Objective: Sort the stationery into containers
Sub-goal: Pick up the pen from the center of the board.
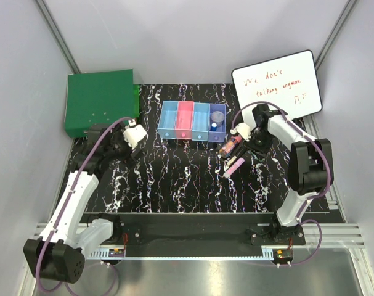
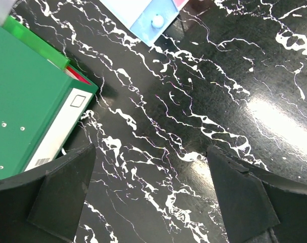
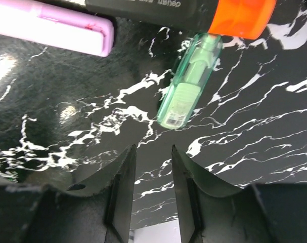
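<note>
**Lining up squarely on the green stick**

My right claw hangs low over the black marbled surface. Its jaws stand a narrow gap apart with nothing between them. The green stick lies flat just ahead of my fingertips. It is tilted, and its far end sits right by the orange cap of the dark marker. The pink marker lies apart from it, beside the dark one.

I judge the stick to be my pick. To take it well, I should spread the jaws a little and move forward until its middle sits between them. I should also turn so the jaws cross its narrow width. It looks smooth and rounded, so it may roll, and I should close gently, clear of the orange cap.

The row of bins stands near, towards my left. My left claw is spread wide and empty over bare surface, well apart from the pile.
</note>
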